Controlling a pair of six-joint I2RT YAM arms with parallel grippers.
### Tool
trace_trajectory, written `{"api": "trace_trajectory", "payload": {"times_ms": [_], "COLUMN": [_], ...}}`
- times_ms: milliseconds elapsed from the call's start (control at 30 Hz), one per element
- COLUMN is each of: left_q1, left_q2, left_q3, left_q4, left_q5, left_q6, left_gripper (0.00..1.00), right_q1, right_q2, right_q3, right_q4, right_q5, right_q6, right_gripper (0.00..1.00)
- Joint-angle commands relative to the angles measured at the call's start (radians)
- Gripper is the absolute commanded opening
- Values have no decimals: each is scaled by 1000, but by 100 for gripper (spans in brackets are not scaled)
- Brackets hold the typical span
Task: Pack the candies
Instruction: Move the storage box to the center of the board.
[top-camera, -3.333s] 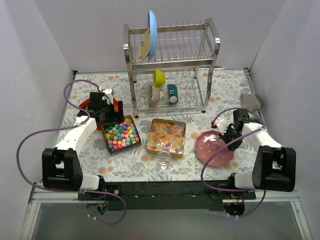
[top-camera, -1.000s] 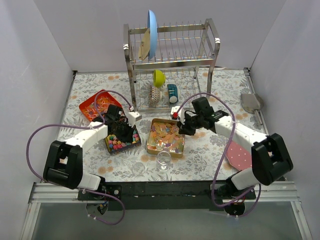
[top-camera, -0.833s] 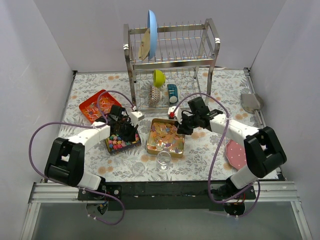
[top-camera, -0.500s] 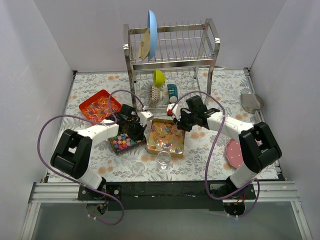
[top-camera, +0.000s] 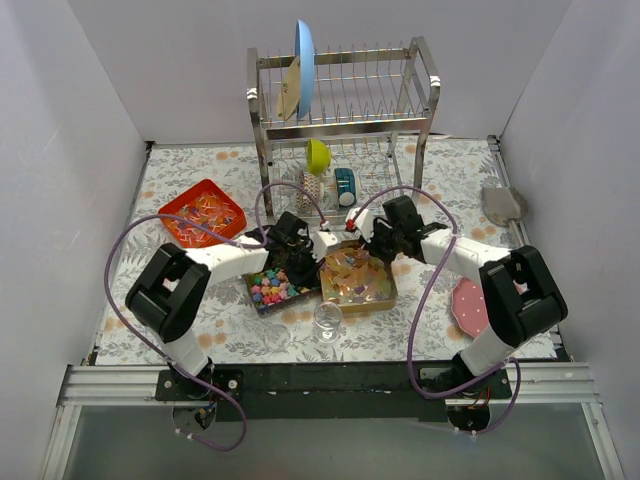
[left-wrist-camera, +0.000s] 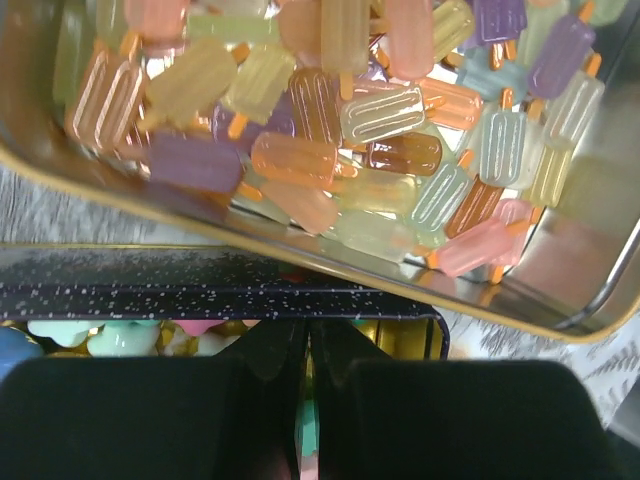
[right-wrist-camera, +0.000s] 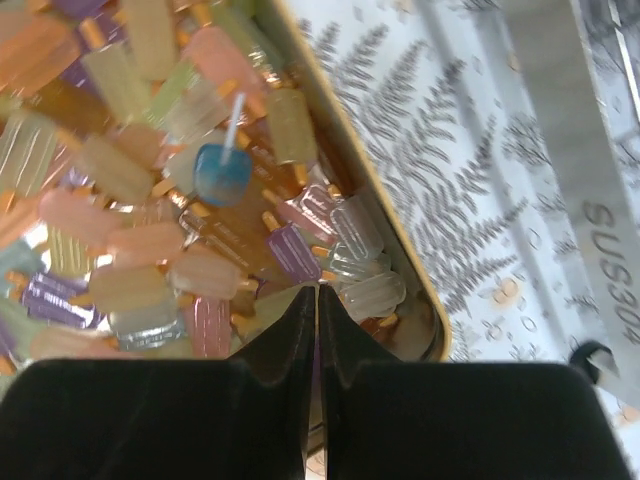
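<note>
The candies (top-camera: 272, 288), tiny bright lumps, fill a dark speckled tin (top-camera: 250, 297) left of centre. My left gripper (top-camera: 300, 262) is shut, its tips (left-wrist-camera: 305, 325) down inside that tin against the speckled wall (left-wrist-camera: 150, 295) that faces the gold tin, with candies (left-wrist-camera: 100, 337) beside them. The gold tin (top-camera: 391, 296) of pastel popsicle-shaped pieces touches the dark tin's right side. My right gripper (top-camera: 374, 243) is at the gold tin's far right corner. Its jaws are together, tips (right-wrist-camera: 317, 292) over the pieces just inside the rim (right-wrist-camera: 447, 335). I see nothing pinched by either gripper.
A small clear glass (top-camera: 327, 318) stands just in front of the two tins. An orange tray (top-camera: 170, 215) lies at the back left and a pink plate (top-camera: 470, 305) at the right. The steel dish rack (top-camera: 345, 130) rises close behind both grippers.
The left gripper has swept right with the dark tin, which now touches the gold tin. The gold tin has also slid right. The right gripper's jaws are still together.
</note>
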Motion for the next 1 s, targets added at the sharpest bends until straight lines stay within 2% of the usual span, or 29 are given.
{"api": "trace_trajectory", "payload": {"times_ms": [0,133,233,367,533,733,867,967], "left_q1": [-43,-49,-57,-63,-74,-59,-20,6], "left_q2": [75,119,138,144,169,124,5,-68], "left_q3": [115,168,189,185,206,223,144,100], "left_q4": [31,40,63,136,158,57,49,44], "left_q5": [66,75,134,288,313,233,115,18], "left_q6": [3,20,45,92,83,72,59,20], "left_gripper": [0,0,0,0,0,0,0,0], "right_q1": [-64,-102,-131,-154,-180,-206,-202,-165], "right_q2": [-13,5,10,8,2,-19,-52,-68], "right_q3": [8,36,33,4,-33,-47,-13,-36], "right_q4": [57,60,71,97,134,140,71,88], "right_q5": [28,33,46,77,117,103,-99,-119], "right_q6": [2,-9,6,43,61,95,100,101], "right_gripper": [11,10,10,8,7,4,2,2]}}
